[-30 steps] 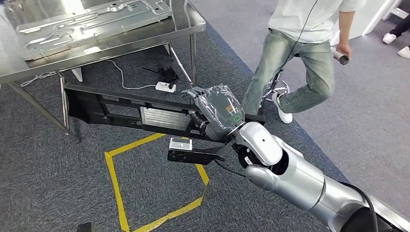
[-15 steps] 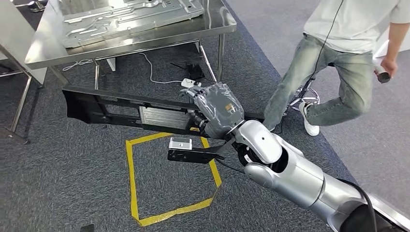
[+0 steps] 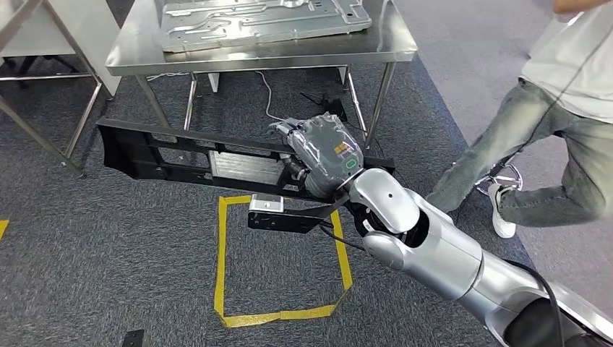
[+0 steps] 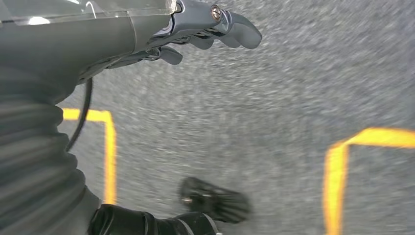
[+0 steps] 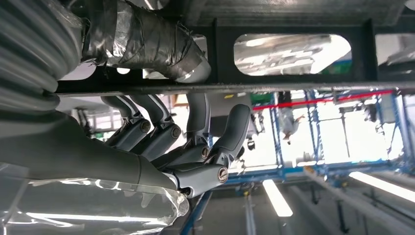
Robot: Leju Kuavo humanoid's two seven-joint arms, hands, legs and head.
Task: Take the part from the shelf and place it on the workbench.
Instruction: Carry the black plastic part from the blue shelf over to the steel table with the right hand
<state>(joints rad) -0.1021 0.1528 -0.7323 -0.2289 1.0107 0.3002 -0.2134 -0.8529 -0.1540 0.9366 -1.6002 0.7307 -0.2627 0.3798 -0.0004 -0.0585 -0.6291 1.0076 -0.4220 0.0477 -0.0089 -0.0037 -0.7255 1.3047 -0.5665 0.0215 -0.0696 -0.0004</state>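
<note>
The part is a long black frame (image 3: 181,155) with a ribbed silver block in its middle, carried level above the carpet. My right hand (image 3: 322,155), under a grey plastic-wrapped cover, grips its right end. In the right wrist view the fingers (image 5: 195,142) curl around a black bar of the frame (image 5: 293,63) and the taped thumb presses from the other side. The steel workbench (image 3: 144,50) stands just beyond the part. My left hand (image 4: 205,24) hangs over the carpet, fingers loosely apart, holding nothing.
A pressed silver metal panel (image 3: 260,14) lies on the workbench. A person in jeans (image 3: 564,130) sits at the right. Cables and a power strip (image 3: 318,101) lie under the bench. A yellow tape square (image 3: 220,260) marks the carpet below the part.
The camera has turned: the workbench now sits centred ahead, the person has slid toward the right edge. The part stays in my right hand's grip.
</note>
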